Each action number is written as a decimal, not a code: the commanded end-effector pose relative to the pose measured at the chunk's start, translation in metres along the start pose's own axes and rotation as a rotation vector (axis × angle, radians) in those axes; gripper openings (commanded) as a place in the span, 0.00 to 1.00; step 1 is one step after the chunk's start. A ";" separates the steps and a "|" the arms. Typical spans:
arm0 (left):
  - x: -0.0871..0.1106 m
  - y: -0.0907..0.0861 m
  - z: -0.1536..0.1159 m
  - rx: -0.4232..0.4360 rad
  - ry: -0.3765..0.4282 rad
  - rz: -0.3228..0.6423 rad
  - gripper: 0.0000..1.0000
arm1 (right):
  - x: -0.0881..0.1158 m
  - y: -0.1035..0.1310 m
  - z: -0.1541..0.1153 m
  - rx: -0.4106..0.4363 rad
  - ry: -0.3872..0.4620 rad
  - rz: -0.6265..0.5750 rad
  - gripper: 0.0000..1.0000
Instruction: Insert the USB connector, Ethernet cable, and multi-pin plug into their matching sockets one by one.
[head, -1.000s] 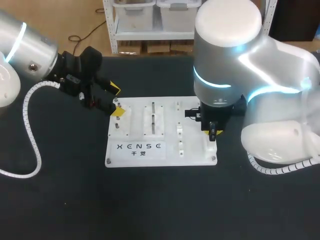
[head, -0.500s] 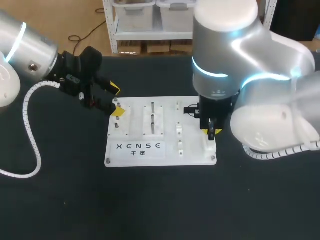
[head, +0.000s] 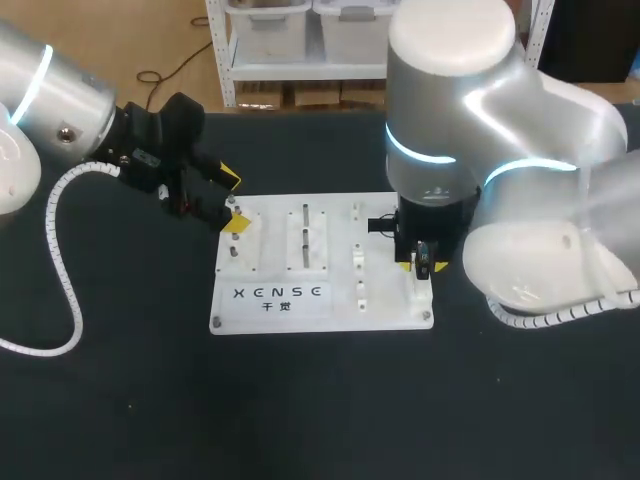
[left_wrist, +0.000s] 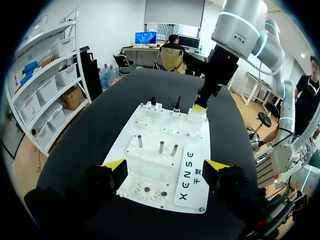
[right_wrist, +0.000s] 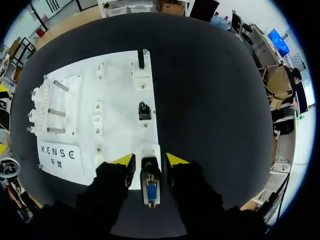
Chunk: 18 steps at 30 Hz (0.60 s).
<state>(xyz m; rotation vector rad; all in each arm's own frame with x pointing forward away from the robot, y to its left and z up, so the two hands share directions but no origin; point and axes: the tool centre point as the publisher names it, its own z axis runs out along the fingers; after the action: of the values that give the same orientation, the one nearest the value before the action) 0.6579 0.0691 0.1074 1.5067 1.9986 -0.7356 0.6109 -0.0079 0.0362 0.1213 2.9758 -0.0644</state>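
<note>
At board (head: 340, 305) near right corner, right gripper (right_wrist: 150, 161) opening around multi-pin plug (right_wrist: 150, 190); left gripper (left_wrist: 166, 166) spread wide at far left corner.

table (head: 300, 420) black | board (head: 385, 305) white | multi-pin plug (right_wrist: 150, 189) silver-blue | left pincer (left_wrist: 165, 167) tips yellow

The only furniture in play was one broad table (head: 300, 400) with a matte black top, evenly lit, its far edge running straight across.

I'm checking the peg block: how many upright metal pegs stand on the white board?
3 metal pegs, in a row on the white board ahead of the left gripper. None looks hidden.
</note>
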 end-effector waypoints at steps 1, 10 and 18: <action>-0.001 0.001 0.000 0.001 0.004 -0.001 1.00 | -0.007 -0.001 0.000 -0.014 -0.051 0.011 1.00; -0.001 0.001 0.000 0.001 0.004 -0.001 1.00 | -0.023 -0.001 -0.035 -0.034 -0.152 0.041 1.00; -0.001 0.001 0.000 0.001 0.004 -0.001 1.00 | -0.024 -0.001 -0.038 -0.023 -0.155 0.053 1.00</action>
<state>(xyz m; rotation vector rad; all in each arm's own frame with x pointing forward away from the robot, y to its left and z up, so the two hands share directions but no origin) 0.6579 0.0691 0.1074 1.5067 1.9986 -0.7356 0.6312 -0.0069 0.0788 0.1821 2.8311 -0.0368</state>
